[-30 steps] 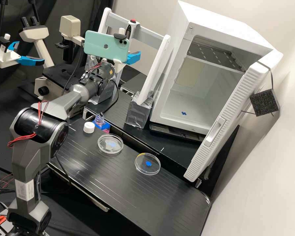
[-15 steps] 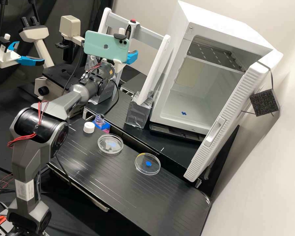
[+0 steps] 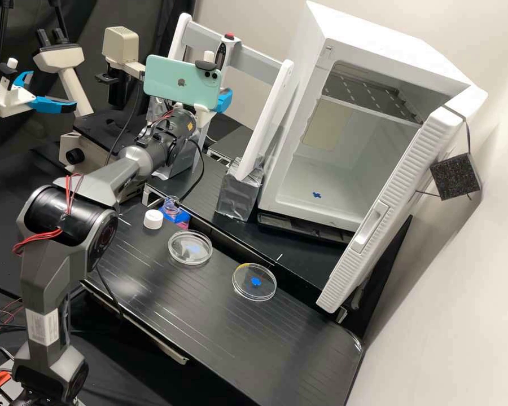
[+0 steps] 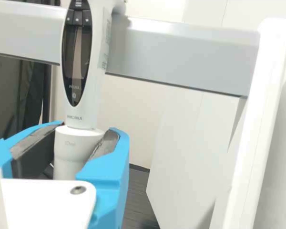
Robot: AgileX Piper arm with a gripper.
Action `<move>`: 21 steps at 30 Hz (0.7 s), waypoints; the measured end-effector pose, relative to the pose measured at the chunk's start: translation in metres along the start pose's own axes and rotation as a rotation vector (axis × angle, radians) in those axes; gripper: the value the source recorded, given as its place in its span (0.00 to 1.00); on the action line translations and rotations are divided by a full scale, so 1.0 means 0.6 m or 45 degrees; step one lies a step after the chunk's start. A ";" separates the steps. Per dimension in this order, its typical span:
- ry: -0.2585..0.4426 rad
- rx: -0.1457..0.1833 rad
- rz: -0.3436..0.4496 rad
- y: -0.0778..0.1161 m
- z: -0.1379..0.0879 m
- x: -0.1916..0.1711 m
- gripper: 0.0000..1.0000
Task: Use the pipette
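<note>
One pipette (image 4: 88, 112), two clear dishes (image 3: 190, 261), one white cap (image 3: 153, 220). The pipette sits between the fingers of the tool (image 3: 224, 100), closed on its lower body.

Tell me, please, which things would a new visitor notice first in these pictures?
The big white cabinet probably comes first, on the right of the high view, with its door standing wide open. Next is the mint-green phone, mounted near the far end of the dark grey arm. In the wrist view, the gripper catches the eye, its bright blue fingers closed on the lower part of a white pipette.
</note>
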 end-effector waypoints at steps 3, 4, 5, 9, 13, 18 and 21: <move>-0.003 -0.006 -0.001 0.000 0.001 0.000 0.00; -0.005 -0.006 -0.004 -0.002 0.002 0.000 0.00; -0.006 -0.006 -0.005 -0.002 0.002 0.000 0.00; -0.010 0.004 0.003 -0.003 0.004 -0.001 0.00; -0.011 -0.013 0.003 -0.003 0.004 -0.001 0.00; -0.011 -0.013 0.003 -0.003 0.004 -0.002 0.00; -0.008 -0.013 0.010 -0.004 0.005 -0.005 0.00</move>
